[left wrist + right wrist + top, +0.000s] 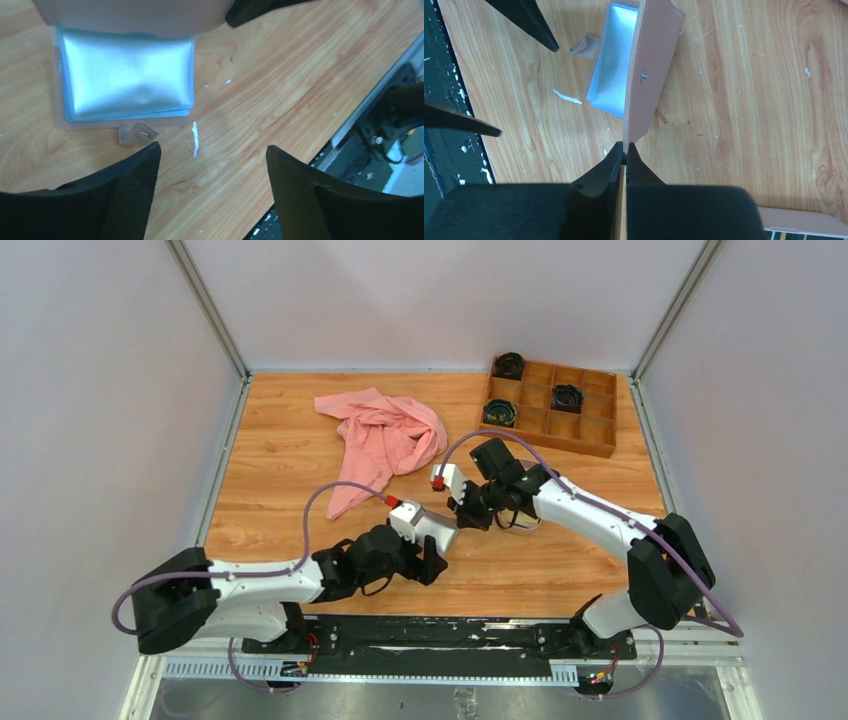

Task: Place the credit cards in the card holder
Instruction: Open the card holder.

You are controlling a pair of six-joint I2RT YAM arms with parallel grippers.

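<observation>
Right fingers (619,155) clamp card holder (651,65) flap edge; left fingers (142,172) spread apart, clear of holder.

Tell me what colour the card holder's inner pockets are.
The inner pockets are pale silvery blue, clearest in the left wrist view.

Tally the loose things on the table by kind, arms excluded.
Pink cloth: 1
Wooden compartment box: 1
Black round objects in the box: 3
Card holder, pinched in the right pincer: 1
Tray, mostly hidden: 1
Total: 7
</observation>
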